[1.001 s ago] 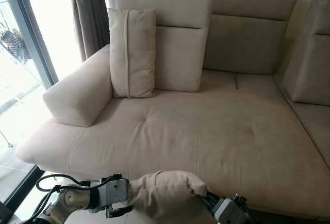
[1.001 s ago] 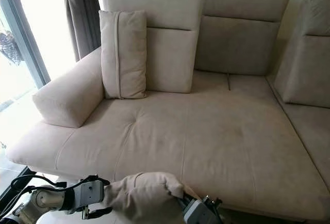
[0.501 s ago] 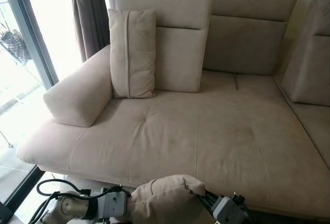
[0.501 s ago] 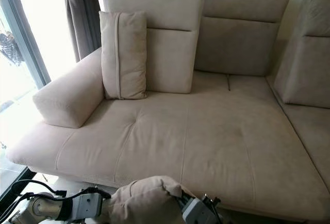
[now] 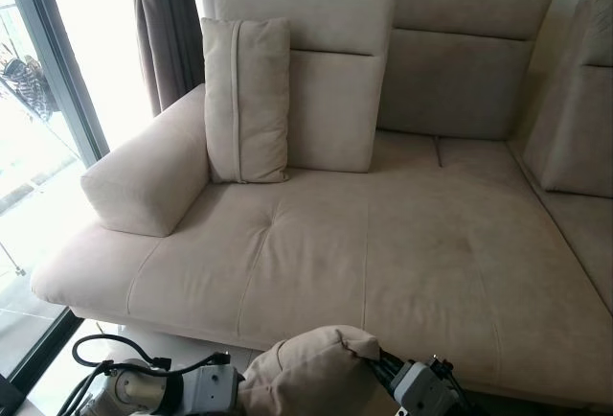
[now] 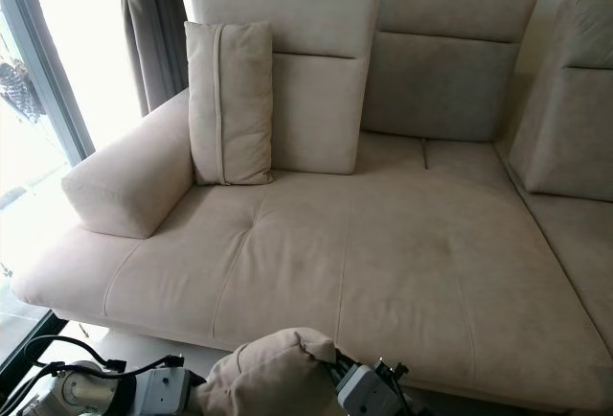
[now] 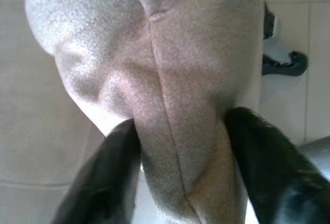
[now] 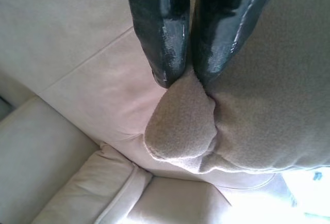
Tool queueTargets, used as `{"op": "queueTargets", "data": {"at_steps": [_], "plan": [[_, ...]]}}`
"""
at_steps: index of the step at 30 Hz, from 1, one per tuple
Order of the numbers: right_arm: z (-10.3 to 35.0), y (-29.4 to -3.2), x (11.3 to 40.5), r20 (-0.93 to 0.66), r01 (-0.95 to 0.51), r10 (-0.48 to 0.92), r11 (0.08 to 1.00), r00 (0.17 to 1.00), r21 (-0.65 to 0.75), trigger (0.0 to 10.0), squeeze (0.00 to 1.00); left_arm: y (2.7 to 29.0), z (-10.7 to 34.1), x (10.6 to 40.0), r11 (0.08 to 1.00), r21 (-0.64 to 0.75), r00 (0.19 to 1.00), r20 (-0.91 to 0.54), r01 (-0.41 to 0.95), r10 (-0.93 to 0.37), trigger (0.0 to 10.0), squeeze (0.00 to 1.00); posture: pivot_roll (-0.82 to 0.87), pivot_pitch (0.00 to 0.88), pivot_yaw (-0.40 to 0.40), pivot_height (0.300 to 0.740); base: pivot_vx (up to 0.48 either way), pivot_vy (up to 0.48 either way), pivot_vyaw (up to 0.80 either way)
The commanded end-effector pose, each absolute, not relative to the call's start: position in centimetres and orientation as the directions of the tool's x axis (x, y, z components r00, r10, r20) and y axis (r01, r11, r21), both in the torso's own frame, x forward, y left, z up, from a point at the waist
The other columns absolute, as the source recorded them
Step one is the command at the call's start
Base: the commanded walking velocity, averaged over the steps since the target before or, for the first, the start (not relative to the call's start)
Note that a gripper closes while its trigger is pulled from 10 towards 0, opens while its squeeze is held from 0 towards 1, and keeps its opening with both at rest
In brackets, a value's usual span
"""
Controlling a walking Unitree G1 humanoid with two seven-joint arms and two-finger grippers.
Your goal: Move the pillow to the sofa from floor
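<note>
The soft beige suede-like pillow (image 5: 311,378) hangs off the floor between both arms, just below and in front of the front edge of the wide beige upholstered sofa (image 5: 383,243). The left hand (image 7: 178,182) has its black fingers partly spread around a thick fold along a seam, while the right hand (image 8: 188,77) is pinched almost closed on one small corner tab. That corner hold looks the only firm one: under the pillow's sagging weight the fabric could slide out, letting the pillow drop. Raised too little, it may also catch on the seat's front edge and be dragged free.
</note>
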State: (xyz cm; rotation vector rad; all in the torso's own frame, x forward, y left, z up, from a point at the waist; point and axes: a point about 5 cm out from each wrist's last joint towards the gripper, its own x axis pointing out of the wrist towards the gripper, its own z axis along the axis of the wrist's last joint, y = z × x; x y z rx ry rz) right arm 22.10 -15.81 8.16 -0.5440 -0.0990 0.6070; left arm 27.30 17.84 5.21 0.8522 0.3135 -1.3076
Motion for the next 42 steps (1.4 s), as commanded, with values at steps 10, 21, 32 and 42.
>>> {"op": "queueTargets", "data": {"at_steps": [10,21,32,42], "plan": [[9.8,-15.9,23.0,0.054,-0.391,0.486,0.759,0.872,-0.521,10.0,0.00,16.6,6.4,28.9,0.173,0.471,0.433,-0.528,0.865,-0.731,10.0,0.00,0.09,0.021,0.017,0.566,0.000,0.000,0.00],[10.7,-16.8,23.7,0.121,-0.279,0.407,0.785,0.905,-0.552,10.0,0.00,16.1,8.3,31.0,0.433,0.513,0.639,-0.340,0.741,-0.690,10.0,0.00,0.09,0.018,0.012,0.566,0.000,0.000,0.00],[11.1,-16.5,24.1,0.153,-0.255,0.401,0.789,0.903,-0.559,10.0,0.00,15.2,9.0,31.8,0.670,0.369,0.758,-0.191,0.644,-0.623,10.0,0.00,0.09,0.014,0.009,0.611,0.000,0.000,0.00],[11.4,-16.1,24.3,0.169,-0.247,0.400,0.792,0.901,-0.558,10.0,0.00,14.3,9.6,31.8,0.776,0.244,0.809,-0.078,0.582,-0.583,10.0,0.00,0.10,0.010,0.007,0.651,0.000,0.000,0.00]]}}
